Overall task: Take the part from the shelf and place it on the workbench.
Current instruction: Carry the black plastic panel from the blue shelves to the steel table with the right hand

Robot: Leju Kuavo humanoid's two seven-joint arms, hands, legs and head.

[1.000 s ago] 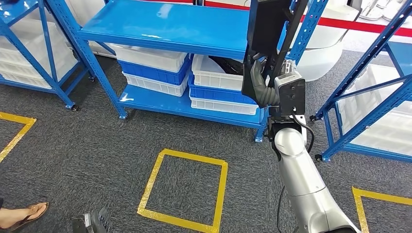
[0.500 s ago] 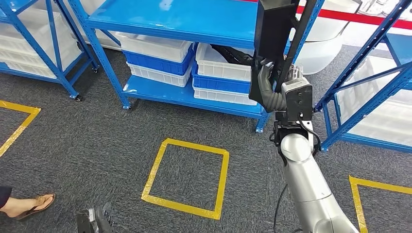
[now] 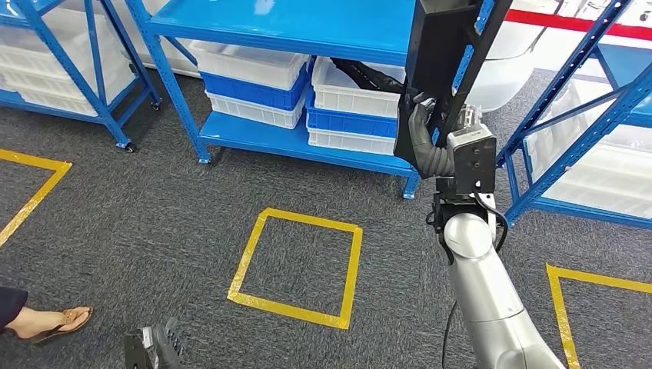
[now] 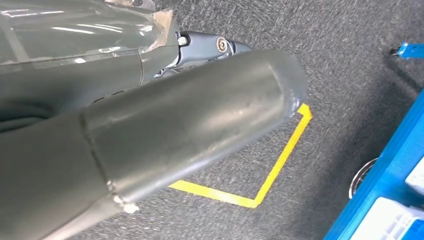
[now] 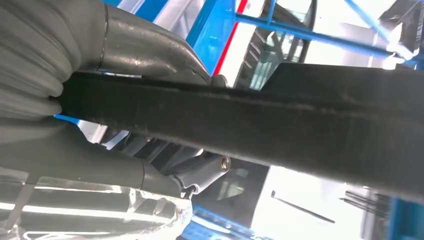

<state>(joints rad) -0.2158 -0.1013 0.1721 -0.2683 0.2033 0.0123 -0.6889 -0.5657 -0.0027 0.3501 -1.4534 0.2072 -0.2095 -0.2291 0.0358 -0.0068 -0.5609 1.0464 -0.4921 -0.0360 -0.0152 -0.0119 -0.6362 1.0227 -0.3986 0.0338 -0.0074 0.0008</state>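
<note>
The view has shifted only slightly, with the shelf (image 3: 307,146) still in sight, while the right hand (image 3: 427,138) keeps its fingers clamped on the upright black part (image 3: 442,54); carry it steadily, clear of the uprights.

Warehouse/factory storage area. Blue steel racking (image 3: 292,31) on casters, stacked white and blue plastic bins (image 3: 257,84) on the lower shelf, grey industrial carpet (image 3: 154,200) with yellow tape squares (image 3: 296,269) marking floor positions, red-and-white barrier stripe (image 3: 584,23) behind.

Blue shelf (image 3: 292,27) with stacked white and blue bins (image 3: 257,84); yellow-taped grey carpet (image 3: 115,223)
</note>
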